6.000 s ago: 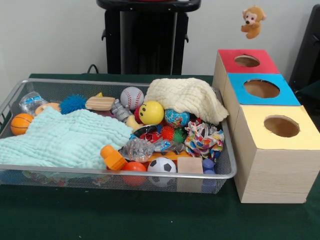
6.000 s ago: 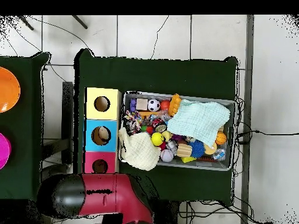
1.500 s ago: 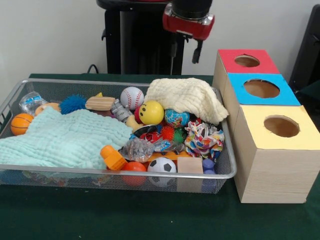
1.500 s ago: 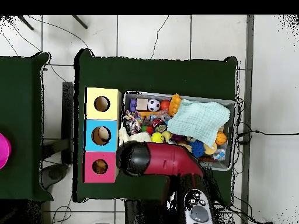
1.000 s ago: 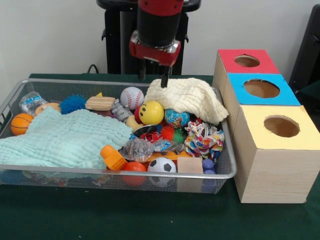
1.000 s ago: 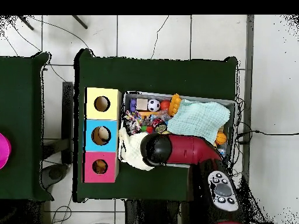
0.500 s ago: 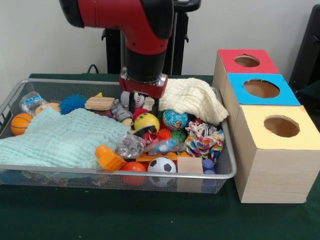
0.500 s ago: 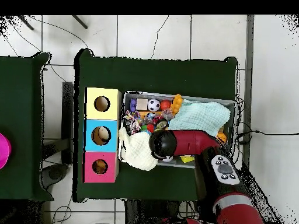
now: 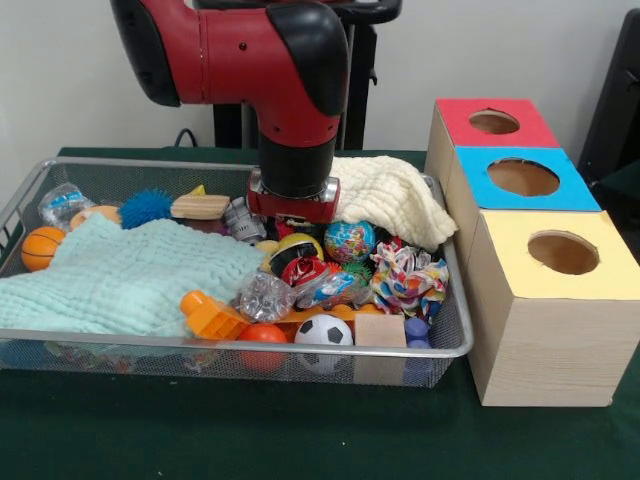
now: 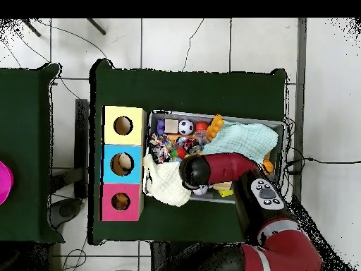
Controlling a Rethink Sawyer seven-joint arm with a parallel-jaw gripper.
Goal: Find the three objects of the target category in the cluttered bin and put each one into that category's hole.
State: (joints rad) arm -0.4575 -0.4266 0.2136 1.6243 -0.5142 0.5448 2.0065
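Observation:
The bin (image 9: 250, 345) is a wide wire-mesh basket full of toys; it also shows in the overhead view (image 10: 280, 127). My gripper (image 9: 291, 222) is pressed down into the toys at the bin's middle, just behind a yellow smiley ball (image 9: 298, 252) and beside a globe ball (image 9: 352, 240). Its tips are buried, so I cannot tell its state. In the overhead view the arm (image 10: 211, 169) covers it. Three wooden boxes with round holes stand beside the bin: red-topped (image 9: 495, 122), blue-topped (image 9: 523, 177) and yellow-topped (image 9: 563, 252).
A mint cloth (image 9: 120, 275) covers the bin's left half and a cream cloth (image 9: 385, 198) lies at its back right. A soccer ball (image 9: 324, 331), wooden block (image 9: 379, 329), rope toy (image 9: 408, 278), orange toy (image 9: 212, 315), basketball (image 9: 42, 248) and blue spiky ball (image 9: 146, 207) lie around.
The arm swung from beside the boxes over the bin and came down into the toys. It is lower than half a second ago, the baseball is hidden, and nearby toys have shifted.

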